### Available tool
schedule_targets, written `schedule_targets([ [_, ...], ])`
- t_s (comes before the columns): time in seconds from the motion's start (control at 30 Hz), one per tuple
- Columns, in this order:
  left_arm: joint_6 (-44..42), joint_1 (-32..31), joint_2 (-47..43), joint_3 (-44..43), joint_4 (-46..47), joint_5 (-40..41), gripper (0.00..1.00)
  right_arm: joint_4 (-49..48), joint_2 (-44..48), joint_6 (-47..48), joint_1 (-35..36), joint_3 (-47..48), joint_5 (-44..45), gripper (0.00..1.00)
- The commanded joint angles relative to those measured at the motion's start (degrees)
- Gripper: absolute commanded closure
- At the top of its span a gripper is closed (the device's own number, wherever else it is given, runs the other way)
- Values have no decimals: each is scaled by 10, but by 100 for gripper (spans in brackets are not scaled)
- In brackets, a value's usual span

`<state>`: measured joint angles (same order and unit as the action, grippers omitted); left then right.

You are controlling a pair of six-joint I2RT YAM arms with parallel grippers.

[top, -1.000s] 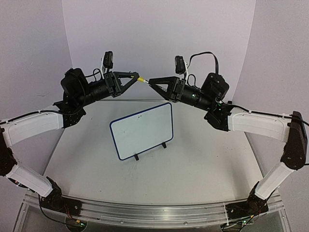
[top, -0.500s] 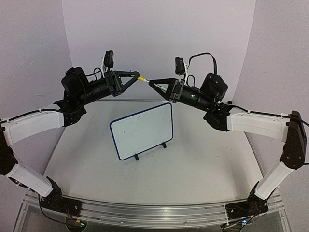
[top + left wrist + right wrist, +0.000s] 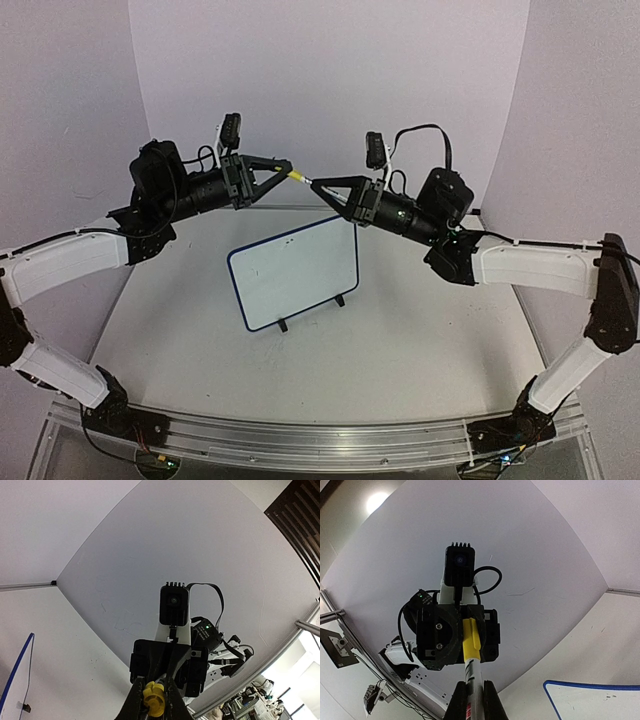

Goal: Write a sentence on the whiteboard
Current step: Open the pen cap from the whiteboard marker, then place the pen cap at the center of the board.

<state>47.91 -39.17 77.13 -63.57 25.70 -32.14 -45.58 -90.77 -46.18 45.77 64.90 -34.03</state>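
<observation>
Both arms reach up, tips meeting above the counter (image 3: pixel 430 320). The left tool (image 3: pixel 289 166) pinches the yellow cap (image 3: pixel 154 700) of the marker (image 3: pixel 472 667); the right tool (image 3: pixel 316 183) clamps its barrel. The whiteboard (image 3: pixel 295 272) stands propped below them.

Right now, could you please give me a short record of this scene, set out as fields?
left gripper: shut on the yellow marker cap
right gripper: shut on the white marker barrel
marker: held in the air between the two grippers, higher than the whiteboard
whiteboard: standing on the table on two black feet
sentence: none visible on the board, not yet written
</observation>
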Motion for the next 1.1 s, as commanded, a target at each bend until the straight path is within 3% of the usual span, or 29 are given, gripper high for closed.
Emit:
schedule_targets([
  [0.0, -22, 66, -67, -9, 26, 94, 100, 4, 53, -10, -20, -45, 32, 100],
  [0.2, 38, 119, -71, 8, 83, 99, 100, 8, 90, -11, -25, -80, 17, 100],
  [0.33, 23, 129, -78, 0, 53, 109, 100, 22, 111, 0, -26, -91, 16, 100],
  [0.53, -134, 137, -144, -14, -306, 252, 100, 221, 176, 125, -26, -63, 77, 100],
  [0.7, -175, 137, -179, 34, -533, 374, 100, 331, 221, 210, -26, -64, 135, 100],
  [0.9, -111, 138, -159, 164, -544, 319, 100, 348, 212, 245, -26, -68, 103, 100],
  [1.07, -101, 137, -107, 207, -529, 274, 100, 343, 198, 252, -25, -78, 64, 100],
])
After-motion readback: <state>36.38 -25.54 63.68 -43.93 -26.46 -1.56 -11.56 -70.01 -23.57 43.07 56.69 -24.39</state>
